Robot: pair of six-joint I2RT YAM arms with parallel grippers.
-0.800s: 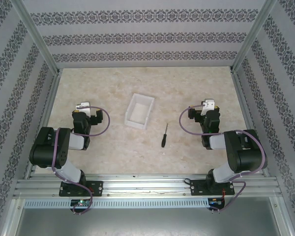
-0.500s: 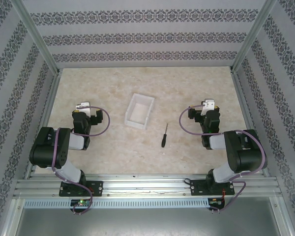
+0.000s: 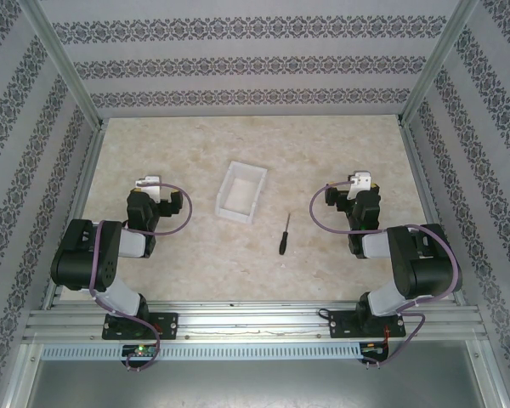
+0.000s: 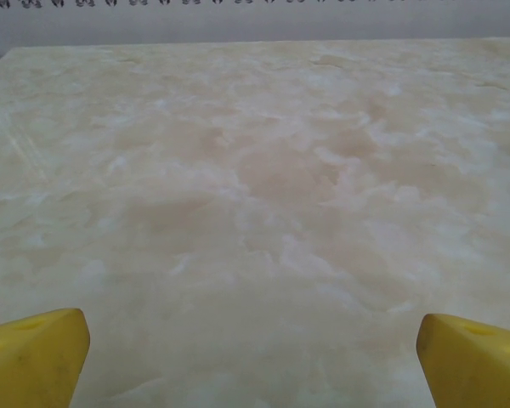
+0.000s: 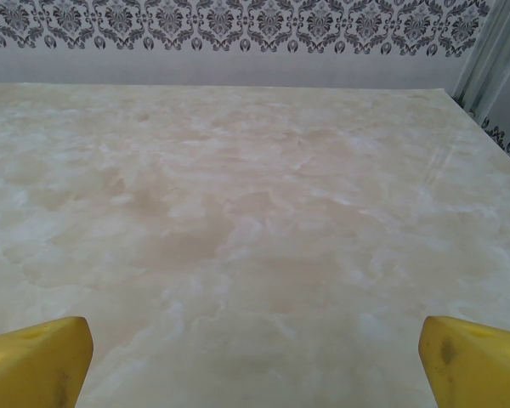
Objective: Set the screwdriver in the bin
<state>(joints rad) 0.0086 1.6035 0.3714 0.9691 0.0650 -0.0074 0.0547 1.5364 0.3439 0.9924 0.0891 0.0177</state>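
Note:
The screwdriver, black-handled with a thin dark shaft, lies flat on the marble table just right of centre, handle toward the near edge. The white bin stands upright a little up and left of it, and nothing shows inside. My left gripper rests far to the left of the bin; its yellow fingertips sit wide apart, so it is open over bare table. My right gripper sits right of the screwdriver, also open, with yellow fingertips at the frame corners and nothing between them.
Patterned walls and aluminium frame posts enclose the table on three sides. The wall's foot runs across the far end of the right wrist view. Bare marble table stretches behind the bin.
The left arm's wrist has shifted slightly, its gripper head turning and lifting a little. The right arm, screwdriver and bin have not moved.

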